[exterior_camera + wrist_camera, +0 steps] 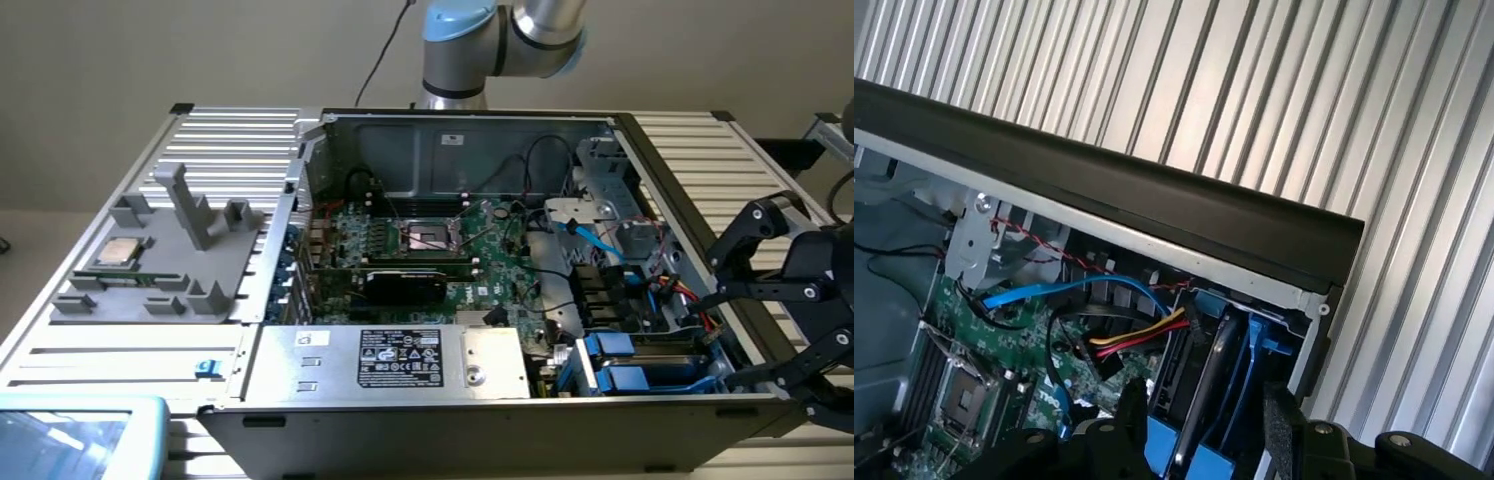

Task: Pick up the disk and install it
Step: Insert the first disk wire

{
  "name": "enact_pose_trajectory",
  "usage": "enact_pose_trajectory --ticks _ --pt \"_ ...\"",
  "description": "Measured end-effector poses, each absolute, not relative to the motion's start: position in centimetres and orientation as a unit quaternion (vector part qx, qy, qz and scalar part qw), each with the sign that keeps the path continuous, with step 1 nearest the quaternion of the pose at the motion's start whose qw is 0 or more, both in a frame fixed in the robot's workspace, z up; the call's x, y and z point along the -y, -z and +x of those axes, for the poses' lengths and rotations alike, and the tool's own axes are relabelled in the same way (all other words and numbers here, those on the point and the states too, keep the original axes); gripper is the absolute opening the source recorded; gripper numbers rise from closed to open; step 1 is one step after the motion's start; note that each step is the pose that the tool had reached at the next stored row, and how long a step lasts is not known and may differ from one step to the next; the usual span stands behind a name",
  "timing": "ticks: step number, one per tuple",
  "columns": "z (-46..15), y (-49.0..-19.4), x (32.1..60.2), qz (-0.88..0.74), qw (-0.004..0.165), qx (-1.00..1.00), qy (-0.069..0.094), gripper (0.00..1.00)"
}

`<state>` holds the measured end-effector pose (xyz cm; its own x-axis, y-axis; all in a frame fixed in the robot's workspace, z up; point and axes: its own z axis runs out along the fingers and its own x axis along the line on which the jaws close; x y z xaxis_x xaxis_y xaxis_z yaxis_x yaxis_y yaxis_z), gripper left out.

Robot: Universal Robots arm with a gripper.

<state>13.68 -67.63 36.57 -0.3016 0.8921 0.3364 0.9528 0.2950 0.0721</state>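
Wrist view: tool (1204,395) spread near disk (1216,345) in bay, cables (1139,335) just beside.

Ribbed metal table (707,150), open computer case (441,155) at its middle, grey fixture (200,262) toward the exterior view's left, blue clip (206,368) beside the case.

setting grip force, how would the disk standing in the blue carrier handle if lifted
Likely stiff and heavy for its size: the disk looks like a flat metal slab standing on edge. Its blue plastic carrier may flex or slip against the gripper, now open. The cables close by could snag.
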Motion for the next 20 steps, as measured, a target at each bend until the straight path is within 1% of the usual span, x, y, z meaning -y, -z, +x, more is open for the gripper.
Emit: enact_pose_trajectory --ticks 2,5,6,20 --pt "13.7 -36.6 67.6 -0.579 0.117 0.796 0.133 0.58" --pt "13.7 -36.6 67.7 -0.576 0.114 0.796 0.148 0.58" --pt "13.7 -36.5 67.7 -0.576 0.113 0.796 0.150 0.58" --pt "13.6 -34.4 68.3 -0.575 0.113 0.796 0.153 0.58"
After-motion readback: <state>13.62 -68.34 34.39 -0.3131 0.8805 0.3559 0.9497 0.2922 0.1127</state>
